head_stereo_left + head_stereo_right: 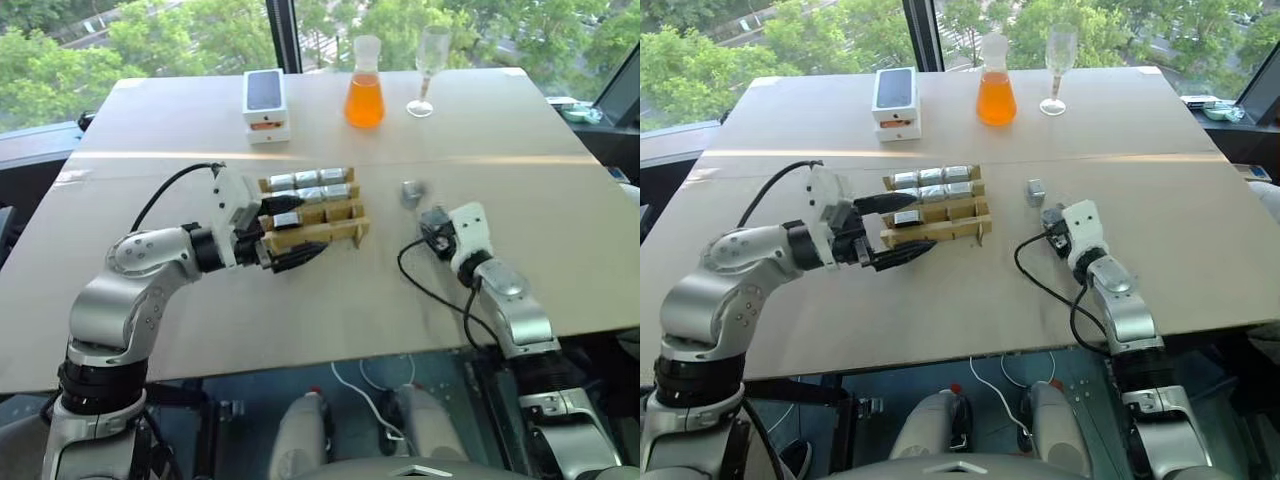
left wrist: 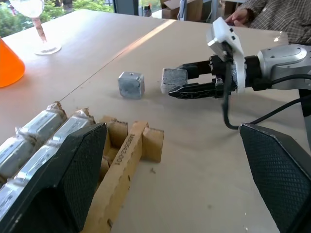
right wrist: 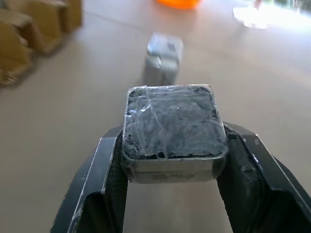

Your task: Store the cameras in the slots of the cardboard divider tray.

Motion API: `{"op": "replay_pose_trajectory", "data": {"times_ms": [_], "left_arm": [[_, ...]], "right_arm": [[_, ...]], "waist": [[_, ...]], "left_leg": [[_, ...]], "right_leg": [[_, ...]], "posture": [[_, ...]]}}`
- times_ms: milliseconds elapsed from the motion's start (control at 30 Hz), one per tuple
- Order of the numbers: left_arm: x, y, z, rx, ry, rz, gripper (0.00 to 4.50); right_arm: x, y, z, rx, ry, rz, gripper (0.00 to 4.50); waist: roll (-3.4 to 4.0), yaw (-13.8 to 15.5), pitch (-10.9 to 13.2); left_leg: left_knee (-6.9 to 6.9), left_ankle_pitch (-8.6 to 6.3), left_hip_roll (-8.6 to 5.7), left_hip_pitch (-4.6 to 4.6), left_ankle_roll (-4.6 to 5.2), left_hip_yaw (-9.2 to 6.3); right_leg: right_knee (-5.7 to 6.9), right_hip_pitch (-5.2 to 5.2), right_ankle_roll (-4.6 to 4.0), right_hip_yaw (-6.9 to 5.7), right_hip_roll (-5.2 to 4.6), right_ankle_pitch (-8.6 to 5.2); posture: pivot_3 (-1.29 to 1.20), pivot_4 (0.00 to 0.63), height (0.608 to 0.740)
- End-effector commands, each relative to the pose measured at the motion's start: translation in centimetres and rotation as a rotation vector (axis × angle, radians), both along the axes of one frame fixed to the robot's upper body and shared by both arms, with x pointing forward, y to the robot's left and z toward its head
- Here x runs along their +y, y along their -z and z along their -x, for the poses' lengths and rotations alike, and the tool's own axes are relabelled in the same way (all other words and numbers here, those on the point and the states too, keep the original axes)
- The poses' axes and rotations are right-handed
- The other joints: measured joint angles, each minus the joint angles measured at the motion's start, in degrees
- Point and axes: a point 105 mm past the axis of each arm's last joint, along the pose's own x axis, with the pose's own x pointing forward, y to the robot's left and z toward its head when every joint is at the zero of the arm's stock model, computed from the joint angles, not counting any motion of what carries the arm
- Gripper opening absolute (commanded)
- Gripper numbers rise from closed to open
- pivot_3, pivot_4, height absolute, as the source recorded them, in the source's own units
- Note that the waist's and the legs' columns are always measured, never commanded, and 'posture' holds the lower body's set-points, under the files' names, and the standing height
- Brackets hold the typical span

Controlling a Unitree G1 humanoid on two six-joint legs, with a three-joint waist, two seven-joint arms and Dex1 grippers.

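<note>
The cardboard divider tray (image 1: 338,212) lies at the table's middle, with several silver-grey cameras (image 1: 307,179) in its far and left slots. My left gripper (image 1: 297,232) stands open at the tray's left side, one finger above the tray and one before its near edge, holding nothing. To the right, my right gripper (image 3: 172,167) is shut on a camera (image 3: 171,127) low over the table. This held camera (image 2: 173,80) is also in the left wrist view. One more camera (image 1: 411,192) lies loose just beyond it, between the right gripper and the tray.
A white phone box (image 1: 265,100), an orange flask (image 1: 364,95) and a stemmed glass (image 1: 430,65) stand along the far side of the table. A person's hand (image 2: 241,15) rests at the table's right edge. A black cable (image 1: 430,290) trails from my right wrist.
</note>
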Motion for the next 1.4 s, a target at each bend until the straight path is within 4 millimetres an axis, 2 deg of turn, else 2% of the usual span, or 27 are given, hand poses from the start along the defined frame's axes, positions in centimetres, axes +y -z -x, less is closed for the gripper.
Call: {"op": "replay_pose_trajectory", "data": {"times_ms": [33, 100, 200, 333, 533, 667, 967, 1100, 1167, 1233, 1300, 1333, 1400], "left_arm": [[-0.9, -0.6, -0.4, 0.039, 0.088, 0.015, 4.50], [-1.4, -0.4, -1.1, 0.055, 0.151, -0.026, 4.50], [-1.7, -0.1, -2.1, 0.078, 0.222, -0.078, 4.50], [-2.9, -0.1, -3.1, 0.146, 0.322, -0.133, 4.50], [-3.8, 0.0, -3.2, 0.185, 0.427, -0.210, 4.50], [-3.2, 0.4, -2.4, 0.227, 0.493, -0.273, 4.50], [-2.4, 1.0, -2.3, 0.262, 0.511, -0.299, 4.50], [-2.7, 0.9, -2.6, 0.256, 0.501, -0.287, 3.20], [-2.7, 0.9, -2.5, 0.261, 0.506, -0.284, 2.31], [-2.7, 1.2, -2.5, 0.263, 0.506, -0.285, 1.21], [-2.6, 1.4, -2.6, 0.262, 0.500, -0.287, 0.79], [-2.6, 1.5, -2.6, 0.262, 0.498, -0.287, 0.80], [-2.5, 1.5, -2.7, 0.260, 0.491, -0.290, 0.80]], "right_arm": [[4.1, -3.8, 2.5, -0.290, -0.284, 0.215, 1.95], [6.2, -4.3, 4.1, -0.422, -0.449, 0.368, 1.95], [7.7, -3.8, 5.2, -0.562, -0.605, 0.589, 1.95], [9.3, -4.1, 6.0, -0.692, -0.743, 0.723, 1.95], [10.4, -4.6, 6.3, -0.780, -0.803, 0.788, 1.95], [10.9, -4.6, 6.5, -0.791, -0.808, 0.779, 1.95], [11.5, -4.2, 6.8, -0.799, -0.817, 0.763, 1.95], [11.7, -4.1, 6.9, -0.800, -0.825, 0.760, 1.95], [11.7, -4.2, 6.9, -0.803, -0.826, 0.760, 1.95], [11.7, -4.1, 6.9, -0.803, -0.827, 0.761, 1.95], [11.5, -4.0, 6.7, -0.788, -0.821, 0.776, 1.95], [11.5, -3.9, 6.6, -0.781, -0.815, 0.781, 1.95], [11.4, -4.1, 6.7, -0.774, -0.810, 0.755, 3.01]], "waist": [[-0.02, -0.01, 0.01], [-0.02, -0.13, 0.01], [-0.02, -0.14, 0.01], [-0.04, -0.01, 0.02], [-0.05, -0.01, 0.03], [-0.04, -0.07, 0.04], [-0.04, -0.04, 0.04], [-0.05, -0.02, 0.04], [-0.05, -0.04, 0.04], [-0.05, -0.05, 0.04], [-0.05, -0.05, 0.04], [-0.05, -0.05, 0.04], [-0.05, -0.05, 0.04]], "left_leg": [[-0.02, 0.00, 0.00, 0.01, 0.00, 0.00], [-0.01, 0.00, 0.00, 0.02, 0.00, -0.01], [-0.04, 0.01, 0.04, 0.06, -0.01, 0.06], [-0.03, 0.01, 0.04, 0.00, -0.02, 0.11], [0.00, 0.01, 0.04, -0.06, -0.01, 0.30], [-0.02, 0.01, 0.06, -0.07, -0.01, 0.31], [0.01, 0.01, 0.07, -0.01, -0.01, 0.34], [0.01, 0.01, 0.06, -0.02, -0.01, 0.34], [0.01, 0.01, 0.07, -0.02, -0.01, 0.35], [0.01, 0.01, 0.07, -0.01, -0.01, 0.34], [0.00, 0.01, 0.07, -0.01, -0.01, 0.35], [0.01, 0.01, 0.07, -0.01, -0.01, 0.35], [0.01, 0.01, 0.07, 0.00, -0.01, 0.35]], "right_leg": [[-0.02, 0.00, 0.01, 0.00, 0.03, -0.01], [-0.01, 0.00, 0.02, -0.01, 0.15, -0.01], [0.01, -0.02, 0.02, 0.08, 0.38, -0.01], [-0.02, -0.10, 0.02, 0.08, 0.43, -0.02], [-0.09, -0.17, -0.19, 0.26, 0.37, 0.10], [-0.09, -0.20, -0.19, 0.27, 0.38, 0.10], [-0.01, -0.19, -0.04, 0.32, 0.38, 0.00], [-0.01, -0.19, -0.09, 0.33, 0.37, 0.03], [-0.01, -0.19, -0.09, 0.33, 0.37, 0.03], [-0.01, -0.19, -0.10, 0.33, 0.37, 0.04], [0.00, -0.19, -0.10, 0.33, 0.37, 0.04], [0.00, -0.19, -0.10, 0.33, 0.37, 0.04], [0.00, -0.20, -0.10, 0.34, 0.37, 0.04]], "posture": [[0.00, 0.150, 0.740], [0.00, 0.150, 0.740], [0.00, 0.150, 0.740], [0.00, 0.150, 0.740], [0.00, 0.150, 0.740], [0.00, 0.150, 0.740], [0.00, 0.150, 0.740], [0.00, 0.150, 0.740], [0.00, 0.150, 0.740], [0.00, 0.150, 0.740], [0.00, 0.150, 0.740], [0.00, 0.150, 0.740], [0.00, 0.150, 0.740]]}}
